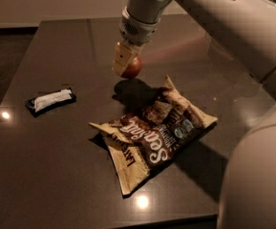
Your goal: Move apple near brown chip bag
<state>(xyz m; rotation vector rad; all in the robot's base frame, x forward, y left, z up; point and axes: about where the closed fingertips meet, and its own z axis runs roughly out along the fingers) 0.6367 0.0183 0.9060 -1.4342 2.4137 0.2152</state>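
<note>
The claw [127, 68] hangs over the middle of the tabletop [56, 166], a little toward the far edge, and it pinches the apple [134, 67] between its fingers; one pale finger [120, 57] shows flat against the apple's left side, while the other is hidden behind the fruit. The apple is small, round and reddish, and it sits clear of the surface, with its dark shadow [133, 90] lying on the tabletop just below it. The thick white arm [214, 18] runs up from the claw toward the far right corner and fills the right side of the view. Nearer the front edge, just beyond that shadow, the brown chip bag [152, 133] lies flat and crinkled, with white script across it and one tan corner pointing at the front edge; its far tip almost meets the shadow, and the apple is near the bag but not touching it. Well apart from both, toward the left edge, a small dark wrapper [50, 100] with a white label lies flat.
</note>
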